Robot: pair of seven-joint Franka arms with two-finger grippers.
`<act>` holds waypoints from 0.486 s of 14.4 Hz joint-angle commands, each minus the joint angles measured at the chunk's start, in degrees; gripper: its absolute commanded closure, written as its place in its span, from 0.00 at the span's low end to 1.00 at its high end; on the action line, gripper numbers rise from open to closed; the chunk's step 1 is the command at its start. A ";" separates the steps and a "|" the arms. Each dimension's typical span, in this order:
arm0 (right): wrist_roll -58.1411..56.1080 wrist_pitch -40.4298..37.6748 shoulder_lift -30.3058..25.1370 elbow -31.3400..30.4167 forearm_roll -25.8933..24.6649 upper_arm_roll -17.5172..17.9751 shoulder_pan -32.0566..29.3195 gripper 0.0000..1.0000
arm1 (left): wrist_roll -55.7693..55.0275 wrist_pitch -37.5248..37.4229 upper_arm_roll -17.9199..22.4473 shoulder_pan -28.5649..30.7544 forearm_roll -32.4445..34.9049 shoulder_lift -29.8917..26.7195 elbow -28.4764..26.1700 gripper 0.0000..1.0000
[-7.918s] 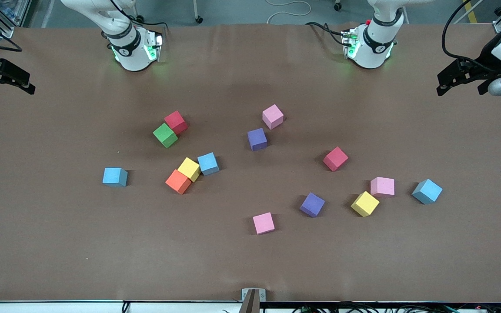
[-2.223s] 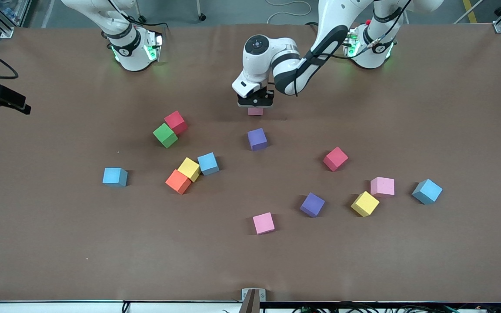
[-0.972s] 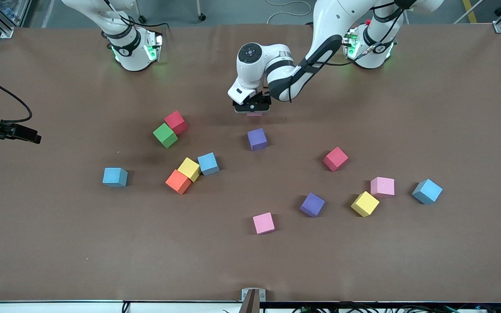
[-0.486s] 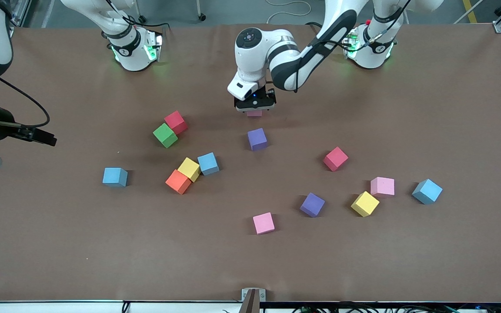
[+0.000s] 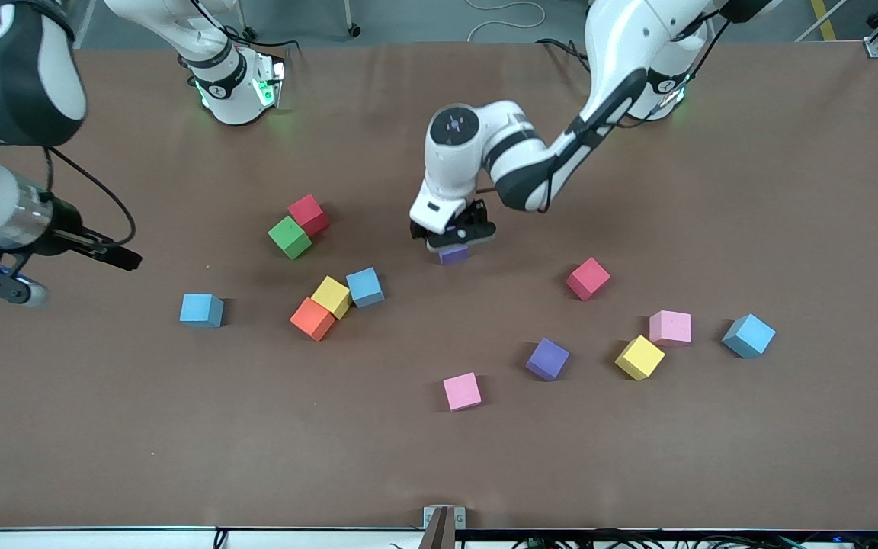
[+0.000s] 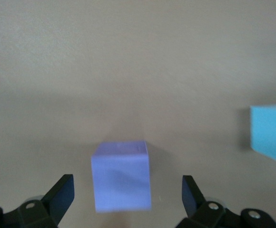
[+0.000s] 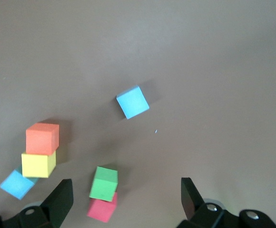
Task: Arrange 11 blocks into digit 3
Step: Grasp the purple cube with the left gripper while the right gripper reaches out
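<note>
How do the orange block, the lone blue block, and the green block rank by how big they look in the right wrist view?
Largest to smallest as they appear:
1. orange block
2. lone blue block and green block: too close to rank.
The gaps are small, and nearness to the camera or partly hidden faces may explain them; the cubes may well be equal.

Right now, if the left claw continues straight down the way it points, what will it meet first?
Probably the purple block. The left claw is open above it, and the block sits between the two fingers, so they should pass on either side of it and reach the table.
</note>
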 commanded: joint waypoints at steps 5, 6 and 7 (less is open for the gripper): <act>16.26 12.05 -7.67 -18.24 5.18 0.02 1.52 0.00 | 0.23 -0.45 -0.19 -0.70 1.12 4.78 2.16 0.00; 17.67 14.60 -8.55 -21.23 5.18 0.02 2.22 0.00 | 0.23 -0.36 -0.19 -0.78 1.12 4.96 1.99 0.00; 19.51 17.58 -9.43 -24.74 5.18 0.02 3.44 0.00 | 0.14 -0.36 -0.19 -0.96 1.12 5.40 1.98 0.01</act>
